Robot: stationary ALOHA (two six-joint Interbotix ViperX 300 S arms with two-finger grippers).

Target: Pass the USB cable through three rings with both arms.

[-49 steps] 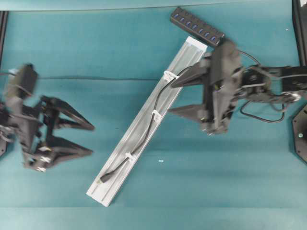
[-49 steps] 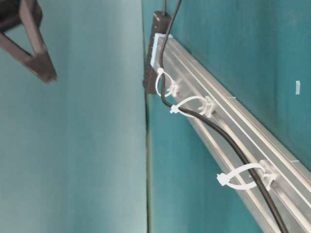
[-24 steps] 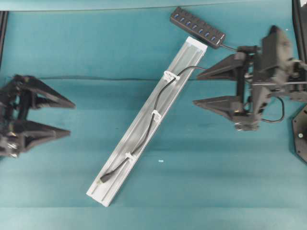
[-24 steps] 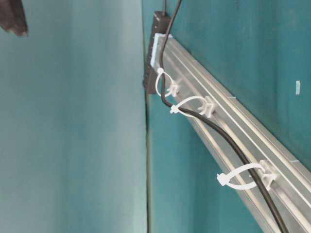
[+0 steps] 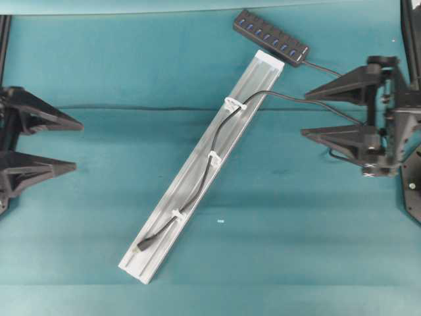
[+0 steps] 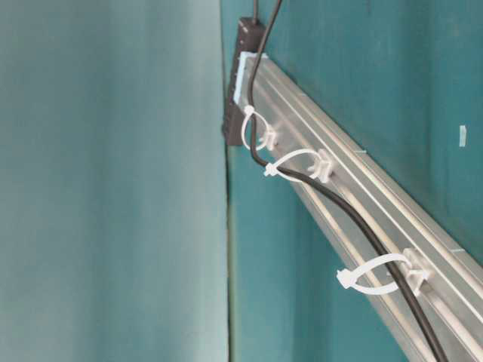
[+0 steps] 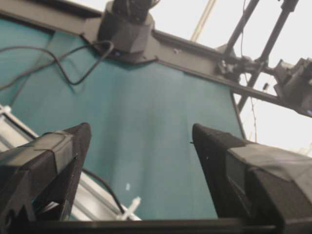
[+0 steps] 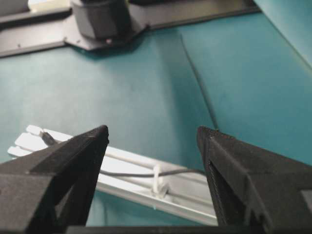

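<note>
USB cable (image 5: 212, 150) lay threaded through the three rings (image 5: 214, 158) spaced along the silver rail (image 5: 168, 224), which ran diagonally across the middle of the desk (image 5: 131, 72); its plug rested near the rail's lower end. Left hand (image 5: 72, 145) sat released at the desk's left edge, right hand (image 5: 306, 115) released near the right edge, both grasping nothing.

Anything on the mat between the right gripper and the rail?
Overhead: only the USB cable crosses the teal mat from the rail toward the right gripper; otherwise bare.
</note>
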